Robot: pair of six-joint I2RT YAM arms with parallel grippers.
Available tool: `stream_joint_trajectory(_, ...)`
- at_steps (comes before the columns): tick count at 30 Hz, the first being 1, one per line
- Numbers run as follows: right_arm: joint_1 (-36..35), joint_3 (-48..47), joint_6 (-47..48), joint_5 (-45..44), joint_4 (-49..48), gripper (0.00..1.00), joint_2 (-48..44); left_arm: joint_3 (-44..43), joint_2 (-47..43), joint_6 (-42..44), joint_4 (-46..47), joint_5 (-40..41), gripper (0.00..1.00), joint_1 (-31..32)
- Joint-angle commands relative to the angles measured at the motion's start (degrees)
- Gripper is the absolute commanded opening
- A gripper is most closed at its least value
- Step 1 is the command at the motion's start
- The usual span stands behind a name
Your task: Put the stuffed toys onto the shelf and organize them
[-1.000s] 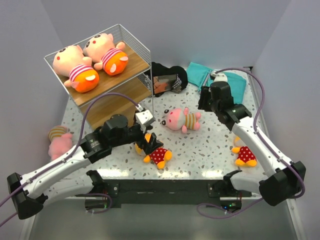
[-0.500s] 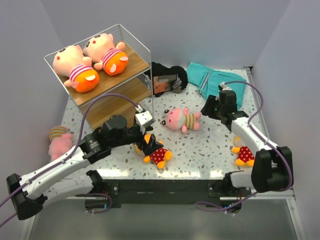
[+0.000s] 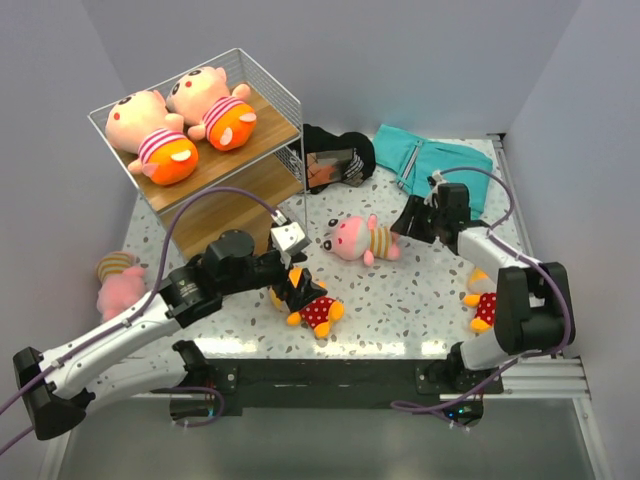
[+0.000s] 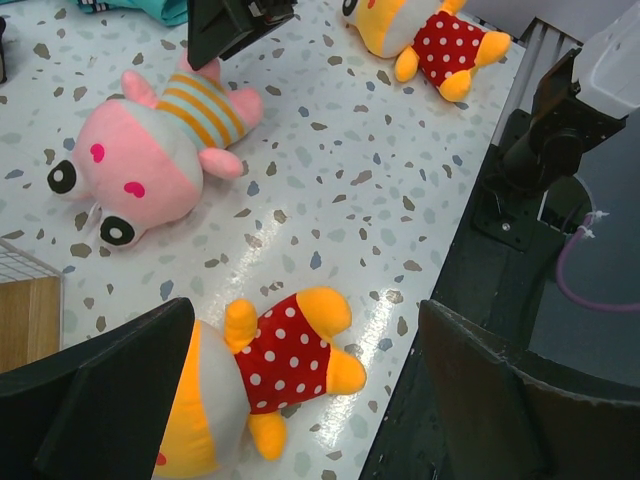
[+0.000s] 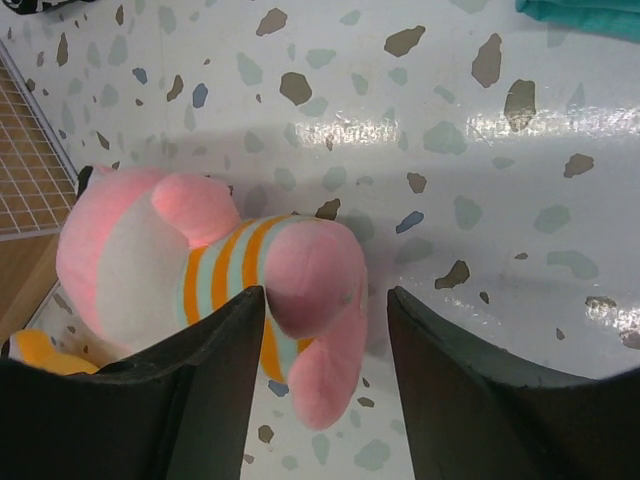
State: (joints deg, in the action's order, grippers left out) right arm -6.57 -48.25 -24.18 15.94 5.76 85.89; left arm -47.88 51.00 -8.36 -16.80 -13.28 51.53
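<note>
Right now the left jaws stand wide apart over a yellow-headed stuffed toy in a red polka-dot outfit, which lies on the speckled counter by the near edge, about midway across. The right jaws are partly open and straddle one pink foot of a pink-headed toy in an orange-striped top. In the right wrist view the foot sits between them with a gap on one side, so nothing is gripped. That toy lies in the middle of the counter, to the right of the shelf.

The shelf stands at the far left. Its top board carries two pink-headed toys in pink-striped tops and orange shorts, one on the left and one on the right, touching side by side. Another pink toy lies at the counter's left edge. A second polka-dot toy lies near right, partly hidden by the right arm. A teal cloth and a black bundle lie along the far edge.
</note>
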Motion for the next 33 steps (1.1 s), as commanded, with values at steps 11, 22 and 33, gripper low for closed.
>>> stream_joint_trajectory(11,0.2,0.3,-2.8,6.1,-1.3,0.51,-1.3,0.5,0.0,-0.4,2.8,-1.0,1.00,0.2)
stream_joint_trajectory(22,0.2,0.9,0.2,4.8,0.9,0.62,-3.2,0.4,-0.8,-0.3,2.9,-1.1,1.00,0.2)
stream_joint_trajectory(33,0.2,1.8,2.0,6.2,-1.5,0.58,0.6,0.5,-0.3,-0.5,3.3,-1.4,1.00,0.2)
